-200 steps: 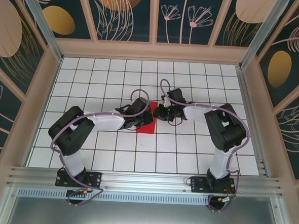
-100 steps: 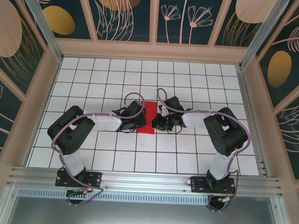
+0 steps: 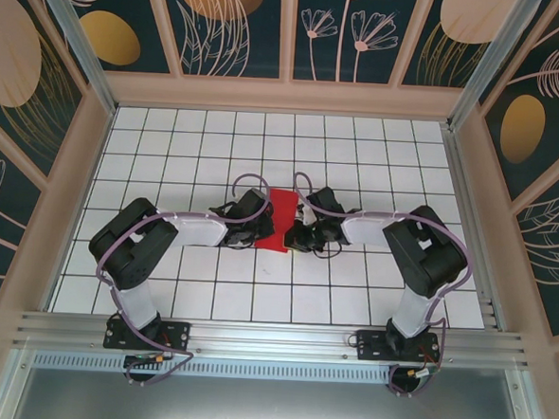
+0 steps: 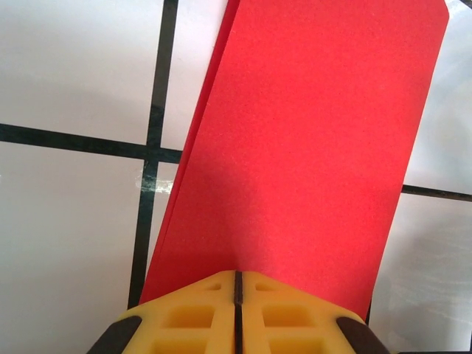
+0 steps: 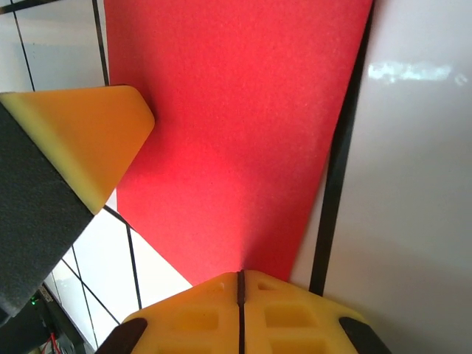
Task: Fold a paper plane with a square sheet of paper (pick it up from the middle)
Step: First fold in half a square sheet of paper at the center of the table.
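From its base at the lower left of the top view, the left arm [image 3: 179, 227] rises to a raised elbow and lays its forearm rightward, low over the white tiled table [image 3: 169, 146]. The left hand [image 3: 257, 229] ends at the left edge of the red paper [image 3: 279, 214], a folded strip lying mid-table and running up the frame. In the left wrist view its yellow fingers [image 4: 184, 321] are nearly closed, tips at the strip's near edge. The paper [image 4: 310, 147] slants to the upper right, with a second layer showing along its left side. Whether any paper is nipped between the fingers I cannot tell. The right hand [image 3: 297, 235] meets the strip's right edge, also nearly closed at the paper's near end. The right arm [image 3: 374, 220] mirrors the left, forearm reaching leftward from a bent elbow.
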Robot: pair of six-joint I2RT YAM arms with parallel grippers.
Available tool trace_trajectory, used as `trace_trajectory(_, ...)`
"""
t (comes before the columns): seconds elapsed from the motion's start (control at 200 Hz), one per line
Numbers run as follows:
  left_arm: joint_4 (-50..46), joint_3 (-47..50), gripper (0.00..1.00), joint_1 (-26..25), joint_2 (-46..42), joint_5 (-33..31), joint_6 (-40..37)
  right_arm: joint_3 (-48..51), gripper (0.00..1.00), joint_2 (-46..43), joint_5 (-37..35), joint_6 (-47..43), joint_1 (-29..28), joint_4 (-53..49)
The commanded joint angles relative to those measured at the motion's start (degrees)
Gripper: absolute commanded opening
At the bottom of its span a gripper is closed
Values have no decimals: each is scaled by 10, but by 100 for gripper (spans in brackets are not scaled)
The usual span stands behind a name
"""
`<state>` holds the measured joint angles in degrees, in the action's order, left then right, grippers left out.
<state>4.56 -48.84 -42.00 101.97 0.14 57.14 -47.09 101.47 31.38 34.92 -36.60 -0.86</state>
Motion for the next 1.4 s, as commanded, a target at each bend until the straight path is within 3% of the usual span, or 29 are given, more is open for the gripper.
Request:
trace_trajectory(0.0, -11, 16, 11, 3, 14, 3, 7, 24, 10, -20, -9, -13, -9, -66)
trace_trajectory(0.58, -3, 19, 11, 3, 12, 8, 11, 4, 11, -59, -11, -17, -25, -36)
trace_trajectory(1.026, -2, 19, 11, 3, 13, 9, 10, 10, 10, -10, -13, -21, -35, -51)
trace_trajectory(1.201, -4, 17, 11, 3, 5, 8, 10, 1, 10, -3, -33, -17, -23, -61)
trace_trajectory(1.396, -7, -2, 16, 3, -33, 10, -2, -18, 11, -58, -29, -41, 3, -58)
